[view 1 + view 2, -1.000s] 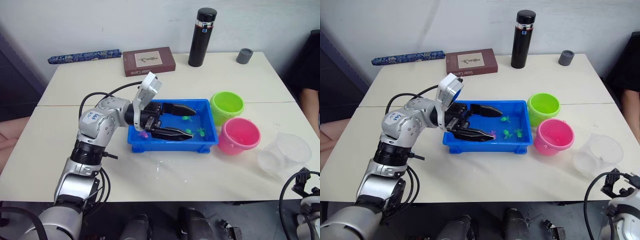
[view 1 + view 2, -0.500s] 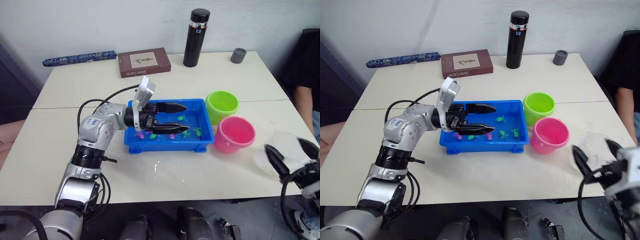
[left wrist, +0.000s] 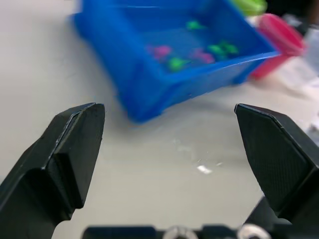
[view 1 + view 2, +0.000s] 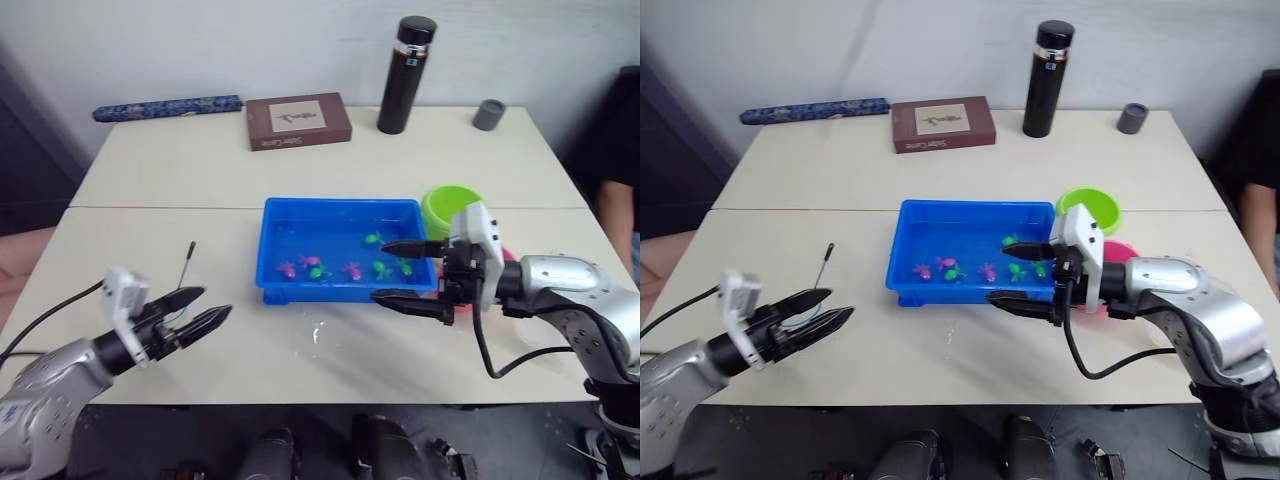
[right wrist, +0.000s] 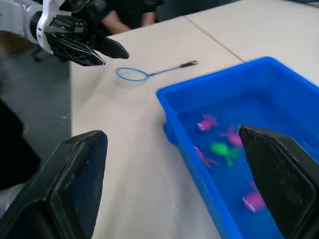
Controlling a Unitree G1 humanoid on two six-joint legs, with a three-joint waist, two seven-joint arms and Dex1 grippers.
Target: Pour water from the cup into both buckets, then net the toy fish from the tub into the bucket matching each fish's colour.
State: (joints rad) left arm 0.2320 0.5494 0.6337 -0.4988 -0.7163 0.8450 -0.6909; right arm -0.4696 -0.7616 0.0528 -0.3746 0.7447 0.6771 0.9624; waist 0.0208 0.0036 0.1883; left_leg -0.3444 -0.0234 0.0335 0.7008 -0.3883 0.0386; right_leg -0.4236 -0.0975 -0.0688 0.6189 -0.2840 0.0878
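Observation:
The blue tub (image 4: 272,214) sits mid-table, holding water and several small pink (image 4: 288,268) and green (image 4: 318,271) toy fish. My right gripper (image 4: 380,270) is open at the tub's front right corner, one finger over the water and the other outside the front wall. Behind my right wrist are the lime green bucket (image 4: 440,204) and the pink bucket (image 4: 1121,250), both partly covered. My left gripper (image 4: 212,304) hangs open and empty near the table's front left. A small net lies just beyond it, blue ring (image 5: 130,73) close to its fingertips. A blurred clear shape (image 3: 310,50) beside the pink bucket looks like the cup.
Along the far edge of the table are a tall black flask (image 4: 405,75), a small grey cap (image 4: 488,113), a brown book (image 4: 298,121) and a blue patterned roll (image 4: 168,108). Water drops (image 4: 318,333) lie in front of the tub. A person (image 4: 622,190) sits at the right.
My left gripper has drawn back and down from above the tub to the table's front left by the net. My right gripper has risen and swung in to the tub's right front corner.

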